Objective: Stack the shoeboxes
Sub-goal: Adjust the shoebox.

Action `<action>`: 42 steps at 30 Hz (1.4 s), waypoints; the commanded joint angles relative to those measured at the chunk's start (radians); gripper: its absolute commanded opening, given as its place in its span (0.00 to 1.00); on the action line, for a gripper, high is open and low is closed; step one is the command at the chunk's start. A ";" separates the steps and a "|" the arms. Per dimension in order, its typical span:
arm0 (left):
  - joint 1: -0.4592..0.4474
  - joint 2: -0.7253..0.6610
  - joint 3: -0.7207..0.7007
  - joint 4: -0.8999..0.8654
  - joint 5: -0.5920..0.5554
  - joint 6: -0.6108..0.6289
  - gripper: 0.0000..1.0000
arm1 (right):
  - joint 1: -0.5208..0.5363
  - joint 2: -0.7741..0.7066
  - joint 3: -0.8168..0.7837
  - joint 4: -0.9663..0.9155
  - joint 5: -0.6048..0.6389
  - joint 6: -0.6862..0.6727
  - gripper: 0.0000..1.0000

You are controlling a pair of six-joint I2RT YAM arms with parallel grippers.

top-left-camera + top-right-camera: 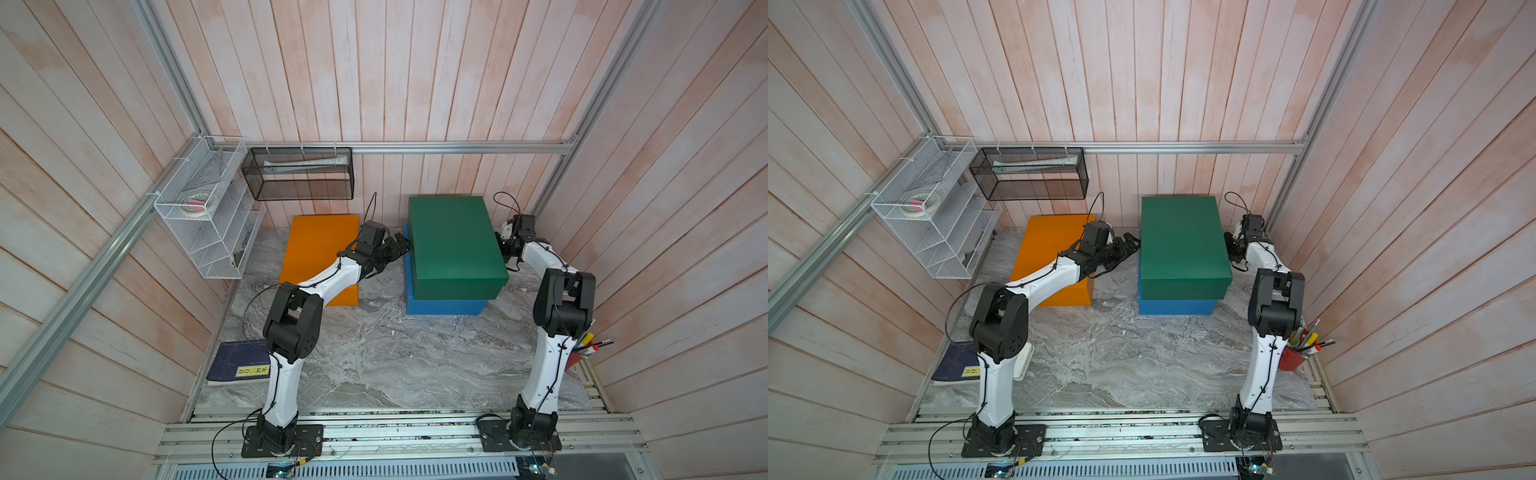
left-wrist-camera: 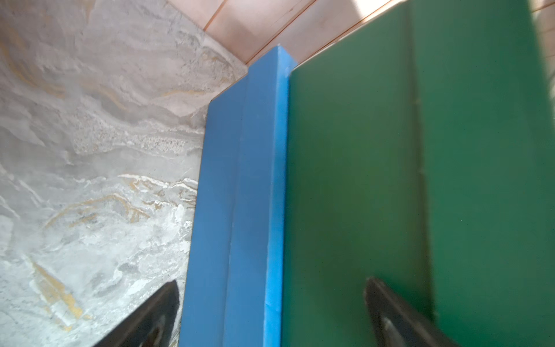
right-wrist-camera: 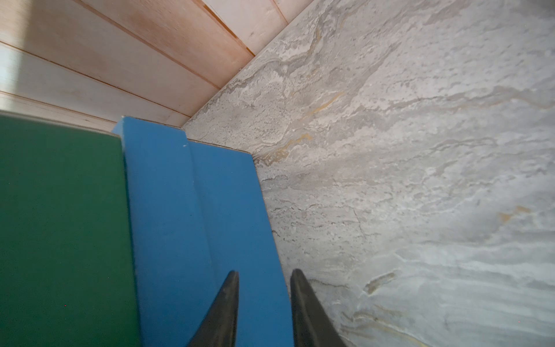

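In both top views the dark green shoebox (image 1: 455,241) (image 1: 1183,241) lies on the blue shoebox (image 1: 444,306) (image 1: 1177,306) at the back, shifted slightly toward the right. The orange shoebox (image 1: 316,249) (image 1: 1050,249) lies flat on the table to their left, partly under my left arm. My left gripper (image 1: 399,245) (image 2: 271,282) is wide open beside the stack's left side, holding nothing. My right gripper (image 1: 500,245) (image 3: 265,271) is at the stack's right side, near the blue box (image 3: 180,225). Its jaws are a little apart, with nothing between them.
A dark blue book (image 1: 239,361) lies at the front left by the left arm's base. A black mesh basket (image 1: 299,174) and a white wire rack (image 1: 208,208) hang on the back-left walls. A red cup of pens (image 1: 1293,357) stands at the right edge. Plank walls enclose the marble table (image 1: 395,353).
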 commanded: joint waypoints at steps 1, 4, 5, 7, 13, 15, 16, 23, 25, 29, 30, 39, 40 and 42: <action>0.001 -0.033 0.037 -0.022 -0.026 0.038 1.00 | 0.006 -0.032 0.025 -0.030 -0.016 -0.008 0.33; 0.013 -0.016 0.058 -0.036 -0.022 0.039 1.00 | -0.003 -0.034 0.006 -0.002 -0.023 0.018 0.44; 0.016 -0.015 0.060 -0.037 -0.022 0.038 1.00 | -0.010 -0.036 -0.008 0.013 -0.025 0.034 0.47; 0.026 -0.013 0.055 -0.035 -0.021 0.035 1.00 | -0.020 -0.044 -0.030 0.037 -0.023 0.050 0.49; 0.041 -0.047 0.005 -0.011 -0.021 0.033 1.00 | -0.037 -0.096 -0.072 0.044 0.034 0.043 0.46; 0.046 -0.061 -0.010 -0.008 -0.021 0.033 1.00 | -0.046 -0.127 -0.104 0.053 0.051 0.048 0.46; 0.046 -0.068 -0.017 -0.005 -0.022 0.032 1.00 | -0.051 -0.142 -0.118 0.057 0.062 0.050 0.45; 0.054 -0.148 -0.106 0.036 -0.004 0.030 0.99 | -0.091 -0.304 -0.287 0.132 0.109 0.044 0.42; 0.054 -0.165 -0.131 0.054 0.006 0.027 0.99 | -0.091 -0.348 -0.326 0.142 0.110 0.032 0.42; 0.054 -0.158 -0.145 0.075 0.036 0.008 0.99 | -0.079 -0.399 -0.401 0.170 0.059 0.038 0.42; 0.054 -0.146 -0.140 0.076 0.044 0.001 0.99 | -0.069 -0.406 -0.416 0.173 0.060 0.036 0.42; 0.057 -0.021 -0.060 0.157 0.130 -0.097 0.99 | 0.009 -0.401 -0.448 0.181 0.064 0.026 0.41; 0.057 -0.010 -0.052 0.164 0.144 -0.107 0.99 | 0.011 -0.399 -0.450 0.185 0.062 0.029 0.41; 0.056 0.010 -0.043 0.183 0.168 -0.127 0.98 | 0.012 -0.396 -0.446 0.188 0.064 0.031 0.41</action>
